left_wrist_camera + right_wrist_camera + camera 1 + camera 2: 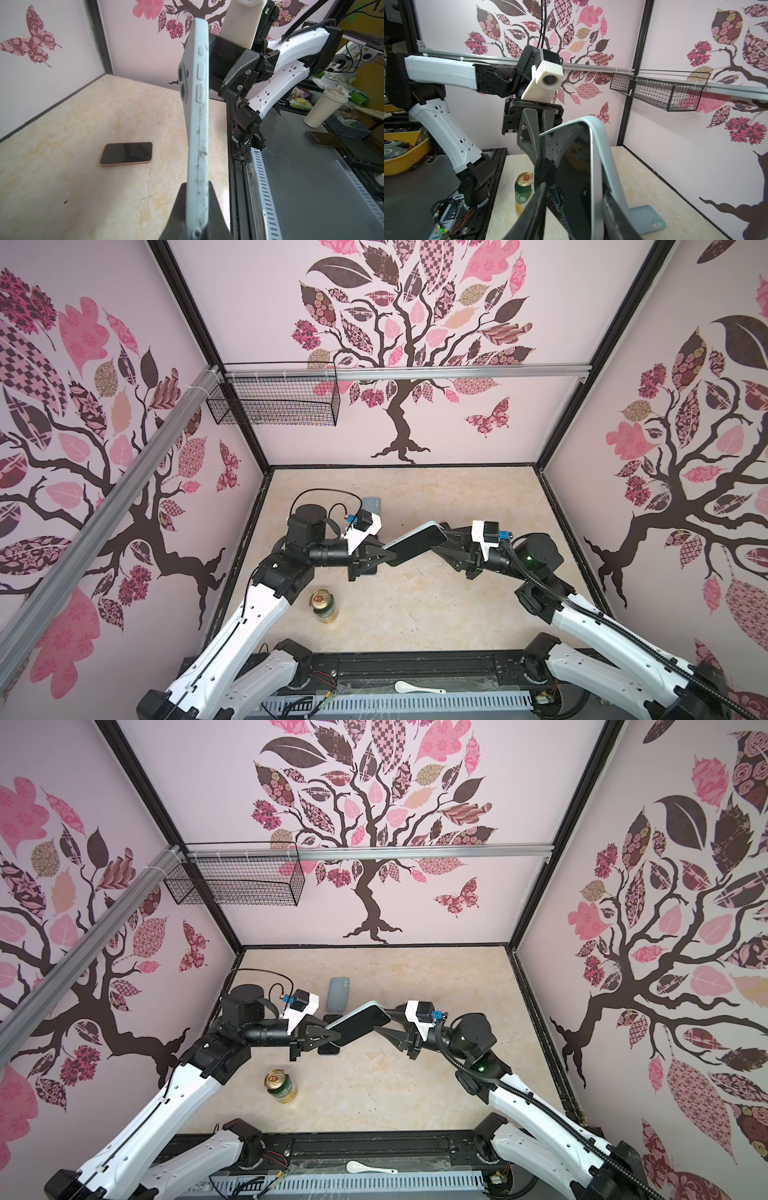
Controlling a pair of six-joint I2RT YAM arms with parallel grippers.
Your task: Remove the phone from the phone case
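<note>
A phone [415,547] with a dark screen sits in a light blue phone case [197,124] and hangs above the table between both arms. My left gripper [196,185] is shut on the case's lower end, also seen in a top view as the left gripper [384,553]. My right gripper [574,188] has its jaws apart on either side of the upper end: one finger is over the screen, the other against the case's back. At that upper corner the phone's silver edge [591,166] stands slightly off the case [610,166].
A pink-edged phone [126,153] lies flat on the table below the held one. A blue-grey phone or case [337,993] lies further back. A green can [324,605] stands near the left arm. A wire basket [274,400] hangs on the back rail.
</note>
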